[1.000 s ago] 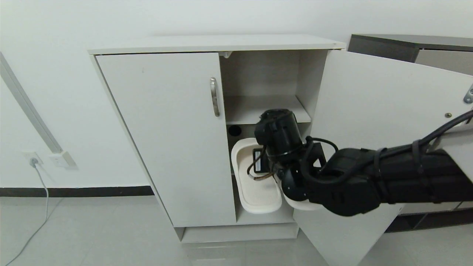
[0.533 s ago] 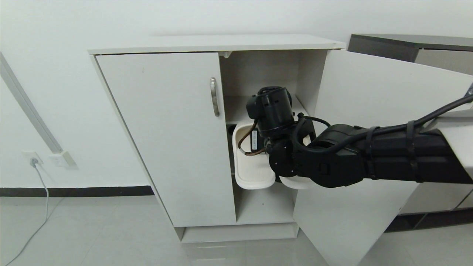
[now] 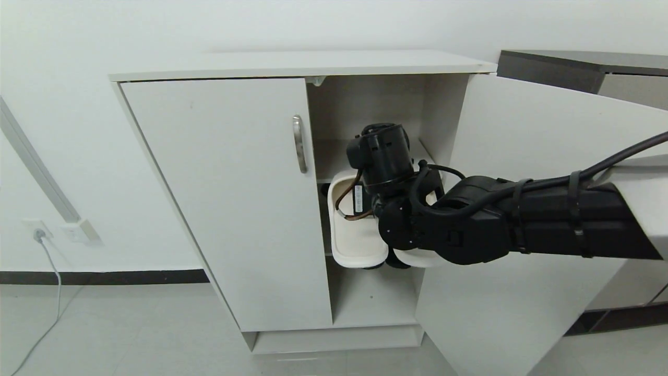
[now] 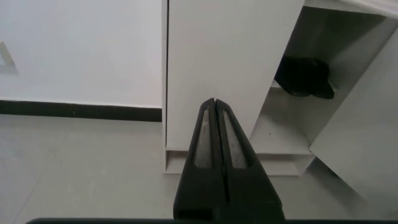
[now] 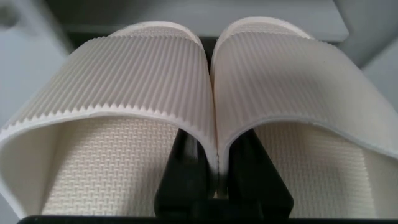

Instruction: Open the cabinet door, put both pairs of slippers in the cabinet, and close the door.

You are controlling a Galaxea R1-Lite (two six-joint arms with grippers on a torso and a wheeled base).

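Cabinet (image 3: 302,62), white, low, against the wall, on pale tiled floor (image 3: 130,334).
L door (image 3: 224,209) closed flat. Upright metal handle (image 3: 298,143) at its inner edge.
R door (image 3: 532,141) swung wide open toward the robot, so the R half of the interior is exposed.
Inside: mid shelf (image 3: 331,159) and, lower down, a bottom board (image 3: 373,297).
Grey unit (image 3: 574,65) stands behind the open door, on the R.

R arm (image 3: 522,224), black, comes in from the R edge across the open door. Its wrist is at the mouth of the opening.

Slippers (image 3: 355,240): one cream-white pair, side by side and touching. They hang steeply tilted in the open R half. Upper end is near the shelf's front edge; lower end is in the air, well above the bottom board. Not resting on anything.
R wrist view shows the ribbed straps (image 5: 124,124) close up, w/ the inner edges of both slippers squeezed together.

R gripper (image 5: 216,165): jaws pinching those two inner edges, one dark finger (image 5: 186,168) inside each slipper.

L gripper (image 4: 215,118): low, out in front of the cabinet, above the floor. Jaws pressed together, nothing between them.

Wall outlet (image 3: 36,230) w/ grey cable (image 3: 49,282) on the far L, near the dark baseboard (image 3: 104,277).
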